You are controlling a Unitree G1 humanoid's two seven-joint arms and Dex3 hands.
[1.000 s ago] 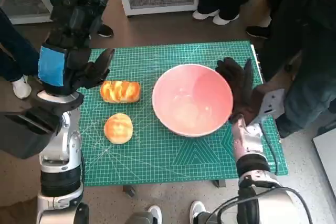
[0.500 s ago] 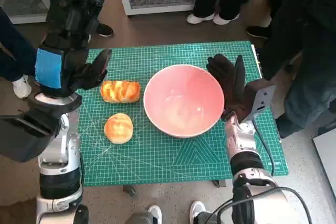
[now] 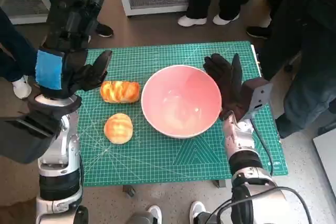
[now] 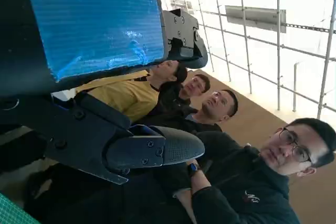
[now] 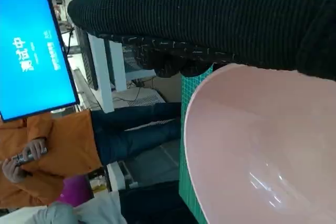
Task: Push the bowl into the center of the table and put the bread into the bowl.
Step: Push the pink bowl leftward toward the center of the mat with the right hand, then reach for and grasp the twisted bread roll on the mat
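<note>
Black glove: the right hand (image 3: 227, 85), fingers spread, presses flat on the pink bowl's (image 3: 181, 100) side, near the desk's (image 3: 157, 156) middle. Both bread rolls (image 3: 120, 91) lie outside it. The left hand (image 3: 71, 61) hovers open, empty.

left hand (image 3: 71, 61) raised, fingers (image 3: 100, 66) apart (empty); right hand (image 3: 227, 85) upright, flat.

White characters on blue screen (image 5: 31, 51), turned sideways, last reads 中, rest unclear
</note>
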